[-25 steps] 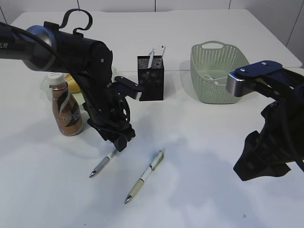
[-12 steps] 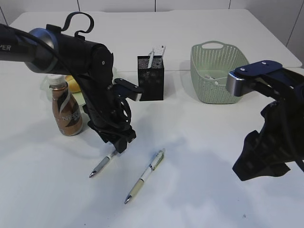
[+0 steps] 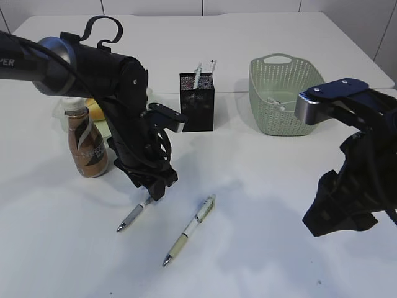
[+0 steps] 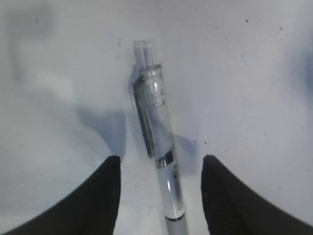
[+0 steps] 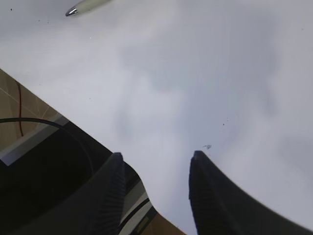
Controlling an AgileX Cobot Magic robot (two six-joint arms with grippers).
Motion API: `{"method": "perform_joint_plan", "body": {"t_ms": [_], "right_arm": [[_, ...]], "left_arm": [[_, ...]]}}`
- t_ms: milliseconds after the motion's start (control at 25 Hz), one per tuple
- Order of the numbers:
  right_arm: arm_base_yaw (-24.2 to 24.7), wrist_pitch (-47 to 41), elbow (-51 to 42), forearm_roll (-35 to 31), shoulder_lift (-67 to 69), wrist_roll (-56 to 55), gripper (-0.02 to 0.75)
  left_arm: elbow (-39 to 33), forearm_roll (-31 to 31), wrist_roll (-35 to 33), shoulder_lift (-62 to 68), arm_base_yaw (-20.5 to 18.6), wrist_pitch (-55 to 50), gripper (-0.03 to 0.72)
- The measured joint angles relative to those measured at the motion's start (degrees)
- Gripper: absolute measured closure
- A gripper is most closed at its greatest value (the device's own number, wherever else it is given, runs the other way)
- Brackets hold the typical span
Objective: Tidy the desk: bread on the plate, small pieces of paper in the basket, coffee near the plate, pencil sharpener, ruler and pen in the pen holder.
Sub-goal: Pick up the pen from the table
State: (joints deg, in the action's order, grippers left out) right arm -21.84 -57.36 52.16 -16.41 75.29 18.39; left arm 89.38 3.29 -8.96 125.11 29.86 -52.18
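Observation:
A clear and grey pen [image 4: 159,142] lies on the white table, and my left gripper [image 4: 160,166] straddles its barrel. The jaws stand open, with a gap on each side of the pen. In the exterior view this pen [image 3: 132,216] sticks out below the left gripper [image 3: 155,188]. A second, cream pen [image 3: 189,230] lies to its right; its tip [image 5: 85,7] shows in the right wrist view. My right gripper [image 5: 155,161] hangs open and empty over the table's front right edge. The black mesh pen holder [image 3: 197,105] stands at the back with items in it.
A brown coffee bottle [image 3: 87,146] stands left of the left arm, with something yellow [image 3: 94,109] half hidden behind it. A green basket [image 3: 285,96] at the back right holds white paper scraps. The table's front edge runs under the right gripper.
The left gripper has settled slightly lower around the grey pen and its jaws have narrowed a little. The right arm has not moved.

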Motion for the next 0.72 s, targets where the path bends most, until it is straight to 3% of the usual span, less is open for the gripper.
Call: {"method": "perform_joint_plan", "body": {"t_ms": [720], "right_arm": [[0.00, 0.00, 0.00, -0.22, 0.00, 0.13, 0.386]], "left_arm": [[0.37, 1.53, 0.95, 1.92, 0.00, -0.67, 0.328]]}}
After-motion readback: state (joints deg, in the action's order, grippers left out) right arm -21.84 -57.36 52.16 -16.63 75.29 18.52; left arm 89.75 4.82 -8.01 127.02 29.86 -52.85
